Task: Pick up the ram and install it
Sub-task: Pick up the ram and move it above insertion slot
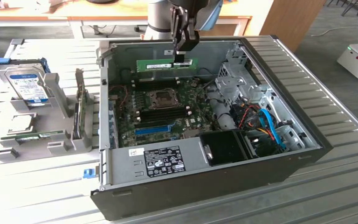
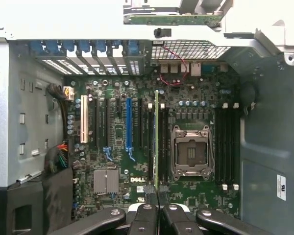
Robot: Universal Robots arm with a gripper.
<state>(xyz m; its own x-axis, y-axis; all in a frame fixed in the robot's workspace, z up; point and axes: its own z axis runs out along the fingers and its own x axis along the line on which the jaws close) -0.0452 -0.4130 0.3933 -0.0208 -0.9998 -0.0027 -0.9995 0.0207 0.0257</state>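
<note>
At the far side of the case, the gripper (image 2: 156, 190) pinches the ram (image 1: 157, 65) near one end and holds it in the air over the motherboard (image 1: 195, 117). In the exterior view its long axis runs three to nine o'clock, parallel with the black memory slots (image 1: 163, 112) at six o'clock.

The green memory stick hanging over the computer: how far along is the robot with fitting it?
Done: the ram is picked up, pinched in the shut gripper. In hand: it hangs over the open computer case, above the motherboard, running parallel to the dark memory slots beside the processor socket. Left: it is not yet seated in any slot.
</note>
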